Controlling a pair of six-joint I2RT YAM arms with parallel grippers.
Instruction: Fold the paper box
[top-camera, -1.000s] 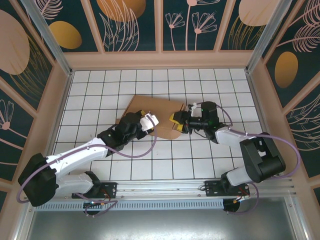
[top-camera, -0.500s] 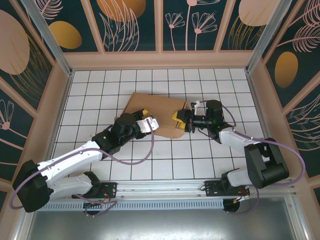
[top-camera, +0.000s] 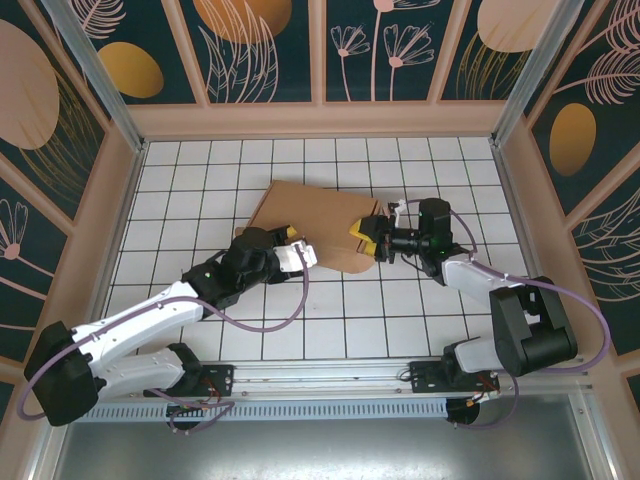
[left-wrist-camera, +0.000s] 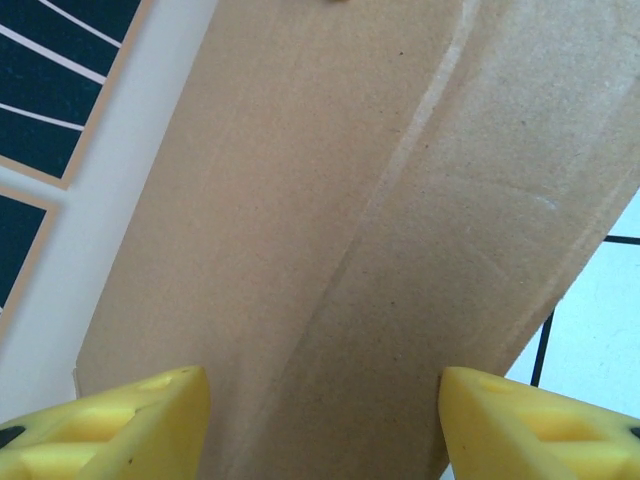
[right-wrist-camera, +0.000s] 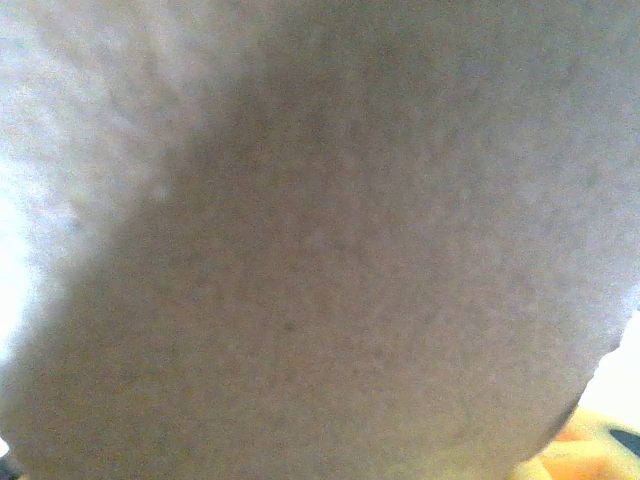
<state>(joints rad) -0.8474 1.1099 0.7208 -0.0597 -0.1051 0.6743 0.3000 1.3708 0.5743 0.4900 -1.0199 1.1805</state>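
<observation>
1. Top view: the box (top-camera: 320, 215) lies near the middle of the surface (top-camera: 200, 170), now slightly nearer the far-right corner. The right hand (top-camera: 362, 238) grips its right edge, and the left hand (top-camera: 298, 247) is at its near-left edge.
2. Left wrist: the fingers (left-wrist-camera: 110, 430) are spread wide, with the plain box panel beyond them.
3. Right wrist: the box is blurred and very close.

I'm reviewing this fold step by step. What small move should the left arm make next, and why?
Probably ease the left gripper forward and close on the paper box's near panel. Its yellow fingers stand apart with the creased cardboard spanning between them, not yet pinched, while the right gripper sits at the box's right edge, seemingly steadying it.
</observation>
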